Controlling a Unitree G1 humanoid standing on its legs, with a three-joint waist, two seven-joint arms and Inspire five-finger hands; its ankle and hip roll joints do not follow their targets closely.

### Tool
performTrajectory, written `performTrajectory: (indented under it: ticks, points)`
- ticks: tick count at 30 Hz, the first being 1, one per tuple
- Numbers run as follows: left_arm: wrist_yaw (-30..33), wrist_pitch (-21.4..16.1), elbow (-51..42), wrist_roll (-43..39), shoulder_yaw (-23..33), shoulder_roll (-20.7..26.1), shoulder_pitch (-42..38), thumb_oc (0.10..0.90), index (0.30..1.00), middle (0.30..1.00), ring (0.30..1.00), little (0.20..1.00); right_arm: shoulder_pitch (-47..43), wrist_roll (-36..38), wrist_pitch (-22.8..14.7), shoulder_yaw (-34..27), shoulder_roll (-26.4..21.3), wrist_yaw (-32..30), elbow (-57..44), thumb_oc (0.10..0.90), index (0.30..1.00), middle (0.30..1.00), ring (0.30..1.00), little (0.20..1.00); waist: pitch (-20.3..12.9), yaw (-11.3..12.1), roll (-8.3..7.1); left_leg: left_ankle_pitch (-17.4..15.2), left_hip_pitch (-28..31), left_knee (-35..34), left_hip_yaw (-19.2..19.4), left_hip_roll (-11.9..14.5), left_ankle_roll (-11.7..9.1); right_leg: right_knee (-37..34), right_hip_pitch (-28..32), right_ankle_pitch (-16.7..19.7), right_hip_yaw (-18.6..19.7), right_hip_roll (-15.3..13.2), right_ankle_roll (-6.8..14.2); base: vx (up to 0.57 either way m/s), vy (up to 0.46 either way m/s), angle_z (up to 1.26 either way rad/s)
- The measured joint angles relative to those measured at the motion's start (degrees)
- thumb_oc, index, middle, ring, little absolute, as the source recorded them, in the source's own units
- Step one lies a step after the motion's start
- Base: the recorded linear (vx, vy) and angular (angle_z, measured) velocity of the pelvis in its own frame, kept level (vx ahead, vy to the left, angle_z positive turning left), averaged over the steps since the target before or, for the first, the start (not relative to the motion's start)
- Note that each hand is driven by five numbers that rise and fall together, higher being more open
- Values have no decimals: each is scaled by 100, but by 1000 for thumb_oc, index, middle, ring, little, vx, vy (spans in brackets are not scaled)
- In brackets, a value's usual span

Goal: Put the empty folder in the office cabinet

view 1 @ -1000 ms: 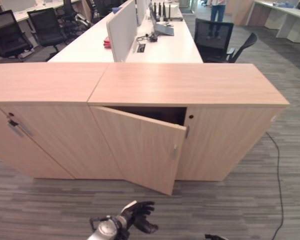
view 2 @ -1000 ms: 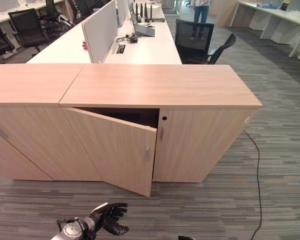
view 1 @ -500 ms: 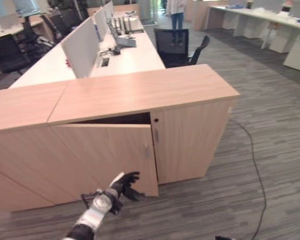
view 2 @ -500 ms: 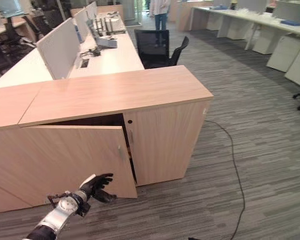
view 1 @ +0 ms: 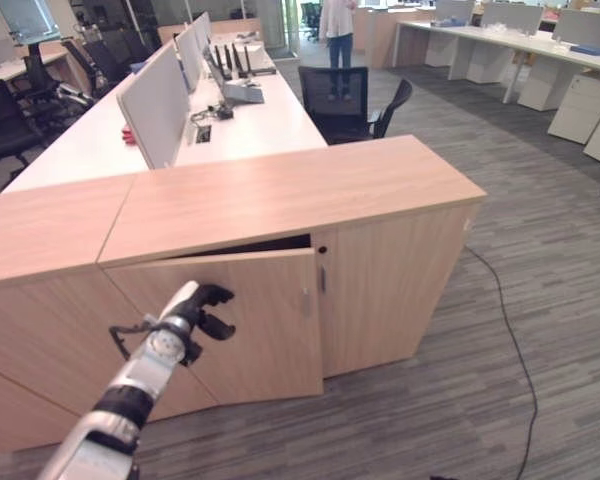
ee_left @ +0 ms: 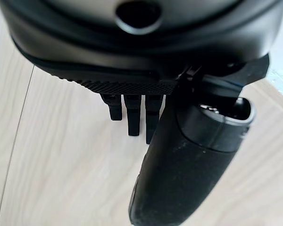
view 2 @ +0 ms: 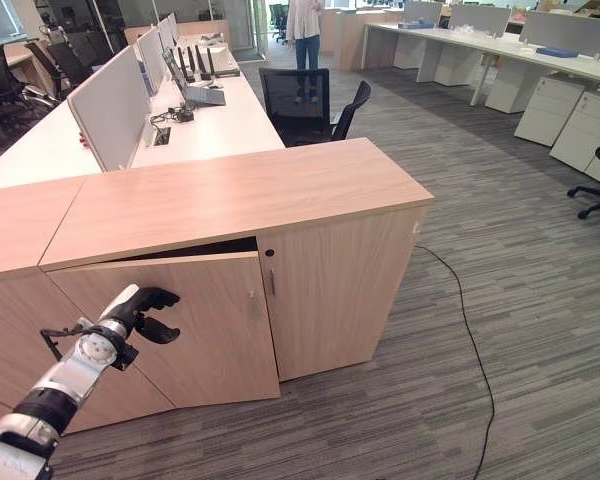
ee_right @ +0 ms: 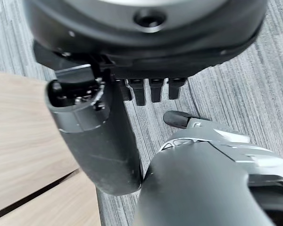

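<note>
Left hand [view 1: 202,306], fingers loosely open and holding nothing, hovered at the cabinet door [view 1: 250,320], which stood barely ajar. Best move looked like a flat, steady push to seat it flush. Cabinet [view 1: 310,195] interior was hidden; the folder's whereabouts couldn't be told. Right hand [ee_right: 151,89] hung relaxed over carpet.
</note>
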Motion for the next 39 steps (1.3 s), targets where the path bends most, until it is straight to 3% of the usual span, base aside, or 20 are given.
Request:
performTrajectory:
  ticks: [8,11,12,14,15,16,18,20,22,27,30,33,39]
  points:
    - [318,-186,535,-208,-61,731,-420,800,900,900,900,900,276,15,-141,61,85,-51,-231,800,900,900,900,900,-204,-164,-70,-64,-72,-25,36,18,-68,44,-129,-38,67,10,50,-11,37,-5]
    - [595,-315,336,-760,750,365,82,800,900,900,900,900,377,-5,-184,33,146,-109,-197,800,900,900,900,900,-288,-156,-108,-64,-147,-25,37,12,-67,105,-231,-49,75,-5,55,1,11,1]
    - [628,-378,249,-792,765,290,273,800,900,900,900,900,381,-8,-183,23,162,-126,-193,800,900,900,900,900,-298,-156,-121,-66,-145,-25,33,8,-64,93,-219,-49,68,-6,56,32,31,-1]
    - [699,-525,-80,-979,1158,-486,1182,800,900,900,900,900,322,-21,-175,-67,172,-165,-63,800,900,900,900,900,-381,-47,-89,-100,-151,-25,18,-16,-51,48,-176,-45,63,-21,73,60,43,1]
    - [658,-695,-71,-1230,1420,-1209,1900,800,900,900,900,900,216,-34,-117,-140,148,-171,80,800,900,900,900,900,-411,-10,-39,-137,-136,-26,11,-47,-38,15,-120,-57,67,-47,101,48,41,3]
    - [540,-697,90,-1441,1337,-1567,2223,800,900,900,900,900,154,-69,-75,-142,139,-170,216,800,900,900,900,900,-447,-1,-17,-147,-78,-25,6,-62,-23,3,-98,-72,49,-60,112,40,32,9]
    - [173,-483,752,-1634,741,-1921,2623,800,900,900,900,900,10,-187,-5,-130,144,-171,299,800,900,900,900,900,-437,43,-50,-151,-82,-24,-24,-67,-16,3,-98,-106,8,-66,126,26,24,11]
    - [-147,-290,1303,-1757,538,-2277,3023,800,900,900,900,900,-103,-297,7,-132,138,-171,428,800,900,900,900,900,-430,140,-115,-124,-169,-22,-134,-74,13,3,-117,-115,-100,-68,116,17,24,21]
    - [-546,-101,1614,-2246,614,-2356,3308,800,900,900,900,900,-105,-380,38,-147,128,-172,489,800,900,900,900,900,-397,202,-134,-92,-213,-6,-231,-79,40,3,-108,-163,-210,-69,126,-12,19,36]
    - [-655,-213,1877,-2546,1090,-2443,3487,800,900,900,900,900,-100,-451,38,-190,0,-174,499,800,900,900,900,900,-373,384,-57,-105,-265,-23,-359,-100,0,4,-106,-172,-311,-80,140,-24,4,14]
    - [-607,-444,2229,-2541,1498,-2725,3529,800,900,900,900,900,-25,-443,37,-320,-73,-179,506,800,900,900,900,900,-356,475,65,-77,-371,-23,-531,-135,-12,3,-67,-176,-487,-98,150,-21,3,24]
    - [-531,-556,2680,-2534,1782,-2809,3482,800,900,900,900,900,-21,-443,25,-347,-79,-192,593,800,900,900,900,900,-340,618,32,-32,-468,-23,-712,-139,-36,4,-51,-218,-683,-84,162,-25,10,39]
    - [-403,-609,2277,-2076,1599,-2676,3441,800,900,900,900,900,-69,-444,37,-359,-255,-245,768,800,900,900,900,900,-279,919,-7,53,-648,-6,-1002,-202,-8,42,-62,-252,-992,-104,185,-25,-2,27]
